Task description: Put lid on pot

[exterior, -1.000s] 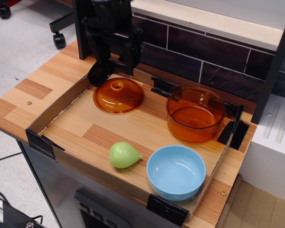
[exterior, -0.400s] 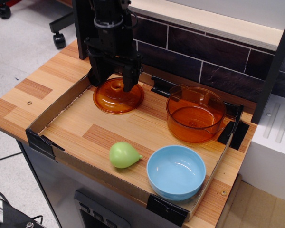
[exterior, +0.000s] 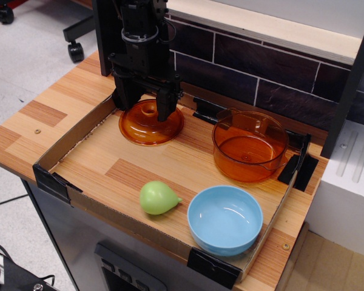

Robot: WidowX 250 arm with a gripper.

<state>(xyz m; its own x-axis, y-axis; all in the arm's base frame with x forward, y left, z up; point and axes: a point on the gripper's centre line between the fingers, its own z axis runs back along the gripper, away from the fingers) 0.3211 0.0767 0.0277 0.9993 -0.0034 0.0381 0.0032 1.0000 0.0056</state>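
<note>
Sitting nearest the camera, well forward and to the right of the jaws, a light blue bowl [exterior: 225, 218] is resting empty at the front of the cardboard-walled tray [exterior: 73, 136], with a pale green pear-shaped toy [exterior: 158, 197] lying just beside it and almost straight in front of the jaws. Further back, well off to the right of the jaws, the pot [exterior: 249, 145] is standing upright and open, with nothing visible inside it.

Further back again, the lid [exterior: 150, 123] is lying flat on the tray floor with its dome up, directly beneath the gripper [exterior: 147, 108]. The jaws are standing apart, one finger [exterior: 164, 104] dropping on the right of the ring-shaped knob [exterior: 149, 110] and the other on its left, so the knob is sitting in the gap between them. They are holding nothing; whether the fingertips are touching the dome cannot be told from this view.

The lid is looking like thick, stiff, translucent glass, so it is probably fairly heavy and rather slick. The broad dome is giving the fingers nothing to grip, and pressing on it would likely make it skid or tip. The small knob at the centre is the sensible hold, pinched squarely so the lid is hanging level. A firm squeeze should do; too hard might crack or pop it loose.
</note>
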